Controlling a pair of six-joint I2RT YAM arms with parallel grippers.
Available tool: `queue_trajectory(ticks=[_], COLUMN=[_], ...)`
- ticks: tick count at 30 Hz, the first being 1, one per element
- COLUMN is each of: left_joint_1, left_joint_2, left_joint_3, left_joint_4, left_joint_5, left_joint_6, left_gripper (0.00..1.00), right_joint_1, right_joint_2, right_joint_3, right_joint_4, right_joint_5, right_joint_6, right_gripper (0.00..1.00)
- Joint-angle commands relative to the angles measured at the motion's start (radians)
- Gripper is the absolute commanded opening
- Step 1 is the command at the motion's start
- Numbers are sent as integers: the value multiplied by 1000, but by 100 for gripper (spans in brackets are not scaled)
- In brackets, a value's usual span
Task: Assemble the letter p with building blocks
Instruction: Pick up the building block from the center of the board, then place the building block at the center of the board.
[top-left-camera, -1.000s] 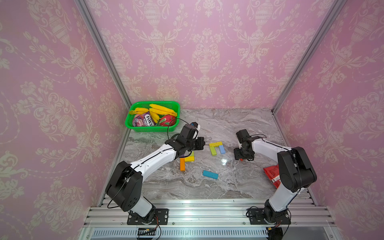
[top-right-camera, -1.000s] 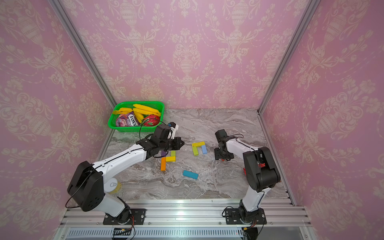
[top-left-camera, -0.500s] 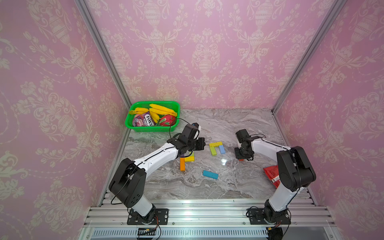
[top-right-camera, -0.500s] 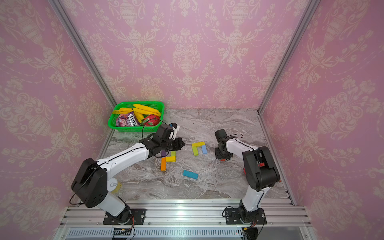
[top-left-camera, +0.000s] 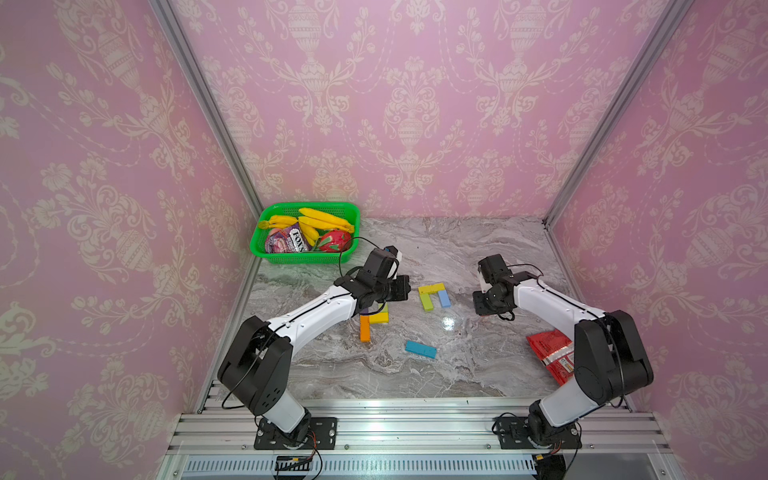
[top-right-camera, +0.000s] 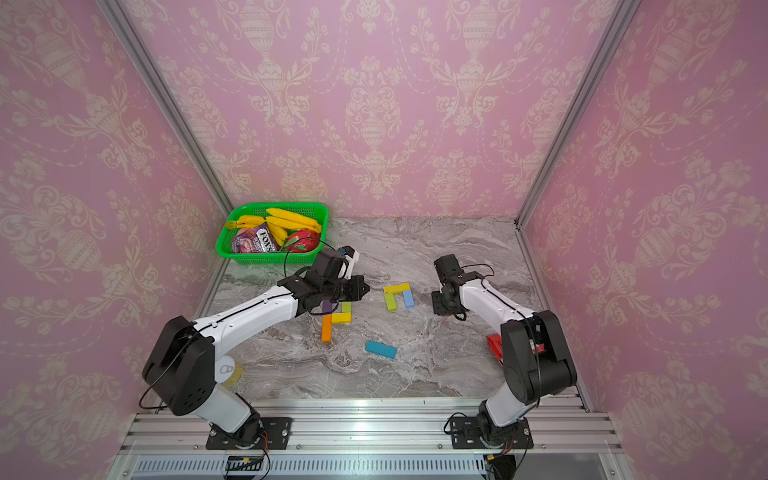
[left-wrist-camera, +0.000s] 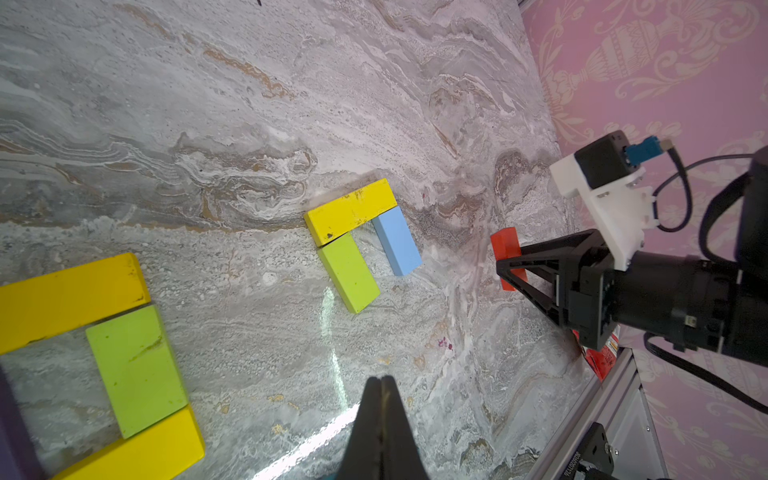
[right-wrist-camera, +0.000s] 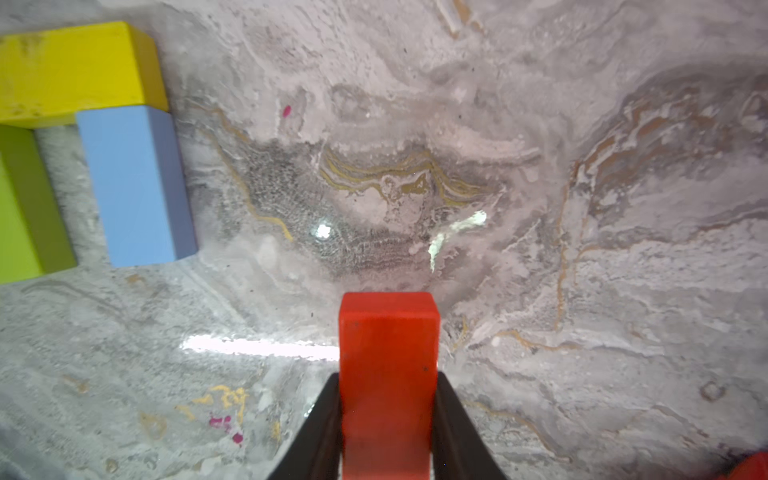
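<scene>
Starting nearest the arm bases: got a teal block (top-left-camera: 420, 349) lying flat and alone on the marble table (top-left-camera: 457, 374), well apart from everything else. Off to the right, a red snack packet (top-left-camera: 550, 353) half tucked behind the right arm (top-left-camera: 548, 299). A bit further back on the left, an orange block (top-left-camera: 365, 327) lying lengthwise with a yellow block (top-left-camera: 379, 318) touching its far end. Then a lime block (top-right-camera: 346, 307) and a purple block (top-right-camera: 326, 306) just behind, partly under the left arm (top-left-camera: 316, 311). Hovering just past that bunch, the left gripper (left-wrist-camera: 381, 380), fingers pressed flat together, holding nothing. Next, mid-table, the half-built letter: a lime green block (top-left-camera: 426, 302) as the stem and a second yellow block (top-left-camera: 431, 287) across its far end, touching it. Off the yellow's other end, a light blue block (top-left-camera: 444, 298) pointing back toward the bases, with a gap between blue and green. Just beside that on the right, the right gripper (right-wrist-camera: 387, 376) clamped on a red block (right-wrist-camera: 388, 332), one finger on each long side, block poking out past the tips. Down low over the marble, can't tell if touching. Way back in the left corner, a green basket (top-left-camera: 299, 259) with bananas (top-left-camera: 324, 218) and a few other bits inside
</scene>
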Motion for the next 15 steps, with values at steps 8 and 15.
queue_trajectory(ticks=[8,15], left_joint_1=[0,5], left_joint_2=[-11,-41], left_joint_3=[21,9], left_joint_4=[-15,-30], left_joint_5=[-21,-57], left_joint_6=[33,52], left_gripper=[0,0], right_joint_1=[164,288], right_joint_2=[-49,11], right_joint_3=[56,25], right_joint_4=[6,29], right_joint_5=[-42,55], right_joint_6=[-232,-326], right_gripper=[10,12])
